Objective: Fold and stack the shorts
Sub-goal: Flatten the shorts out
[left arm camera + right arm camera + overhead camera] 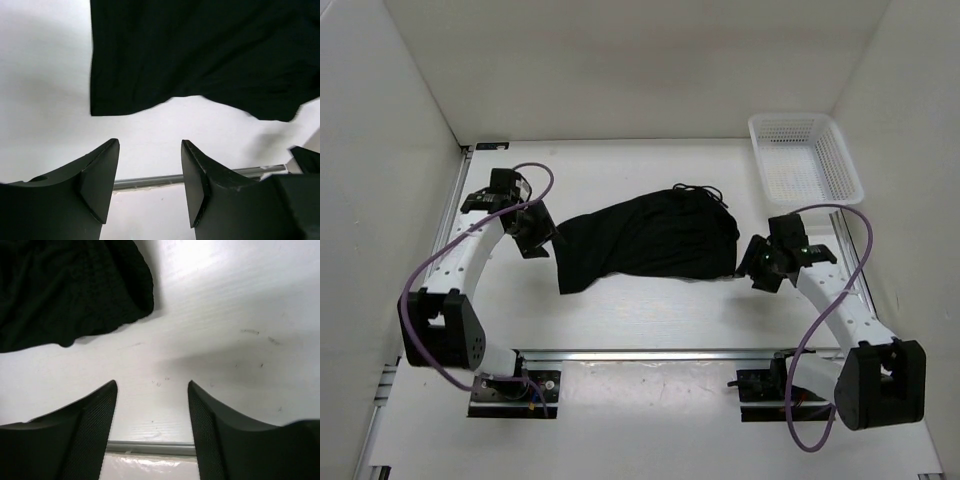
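The white bench (650, 310) fills the space between plain white walls, and the black shorts (650, 240) lie on it near the middle, rumpled and unfolded. One end trails toward the near left, and a thin dark cord loops out at the far edge.

The left arm (470, 260) reaches in from its base and ends just beside the left end of the shorts. The right arm (830, 300) ends just beside their right end. A purple cable (430, 330) runs along the left arm, and another (865, 240) arcs over the right one.

A white mesh basket (805, 155) sits in the far right corner of the bench, apart from the shorts.

An aluminium rail (650, 353) crosses the bench at the near side, in front of the two bases.

In the left wrist view the left jaws are released. Both dark fingers (100, 180) stand apart with bare bench between them. The shorts (200, 50) lie ahead of the tips, not touching, with a squared corner of cloth on the left.

In the right wrist view the right jaws are likewise released and hold nothing. The fingers (95, 430) are spread over bare bench, and the shorts (60, 290) lie ahead and to the left, clear of both tips.
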